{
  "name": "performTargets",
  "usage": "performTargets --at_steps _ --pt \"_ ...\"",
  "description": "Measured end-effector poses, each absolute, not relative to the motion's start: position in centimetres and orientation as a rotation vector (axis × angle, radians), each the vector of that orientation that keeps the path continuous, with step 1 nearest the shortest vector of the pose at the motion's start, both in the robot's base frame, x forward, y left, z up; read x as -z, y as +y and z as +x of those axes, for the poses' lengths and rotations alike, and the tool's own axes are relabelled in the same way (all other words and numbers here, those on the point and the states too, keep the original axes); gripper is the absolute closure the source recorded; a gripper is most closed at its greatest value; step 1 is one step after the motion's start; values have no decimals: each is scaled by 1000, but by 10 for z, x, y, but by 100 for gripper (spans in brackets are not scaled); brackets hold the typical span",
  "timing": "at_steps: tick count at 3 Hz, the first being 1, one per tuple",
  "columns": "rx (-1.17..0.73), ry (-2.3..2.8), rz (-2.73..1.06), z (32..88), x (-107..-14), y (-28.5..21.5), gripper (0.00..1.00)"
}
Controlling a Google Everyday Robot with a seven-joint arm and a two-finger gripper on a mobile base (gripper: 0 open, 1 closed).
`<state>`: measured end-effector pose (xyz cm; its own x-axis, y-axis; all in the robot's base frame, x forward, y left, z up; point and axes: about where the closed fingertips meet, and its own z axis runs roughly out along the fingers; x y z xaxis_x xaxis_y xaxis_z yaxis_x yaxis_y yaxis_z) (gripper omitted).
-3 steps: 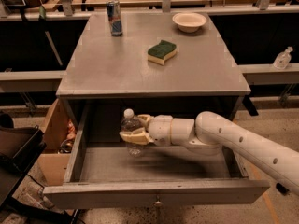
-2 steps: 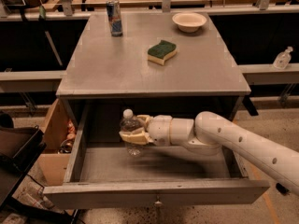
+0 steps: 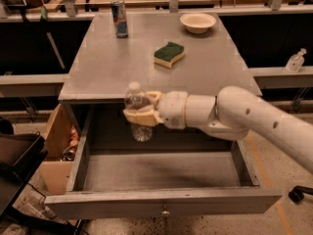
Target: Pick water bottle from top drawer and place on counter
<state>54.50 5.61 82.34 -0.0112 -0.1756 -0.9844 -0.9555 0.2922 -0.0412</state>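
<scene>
The water bottle (image 3: 137,110), clear with a white cap, is upright in my gripper (image 3: 138,108), whose fingers are shut around its middle. It hangs above the open top drawer (image 3: 161,202), with its cap about level with the front edge of the counter (image 3: 122,67). My white arm reaches in from the right. The drawer is pulled out towards the camera and looks bare inside. Its small round knob (image 3: 165,212) shows on the front panel.
On the counter stand a dark blue-and-silver can (image 3: 119,18) at the back left, a green-and-yellow sponge (image 3: 169,55) in the middle, and a white bowl (image 3: 197,22) at the back right. A small pump-top bottle (image 3: 295,61) sits on the right-hand shelf. A cardboard box (image 3: 56,141) stands left of the drawer.
My gripper has lifted the water bottle up out of the drawer to about counter-edge height. The drawer and the counter objects have not moved.
</scene>
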Motion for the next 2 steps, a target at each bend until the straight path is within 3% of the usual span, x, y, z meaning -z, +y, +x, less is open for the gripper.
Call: performTargets --at_steps 2 --pt "-806 1471 -1079 599 -948 52 100"
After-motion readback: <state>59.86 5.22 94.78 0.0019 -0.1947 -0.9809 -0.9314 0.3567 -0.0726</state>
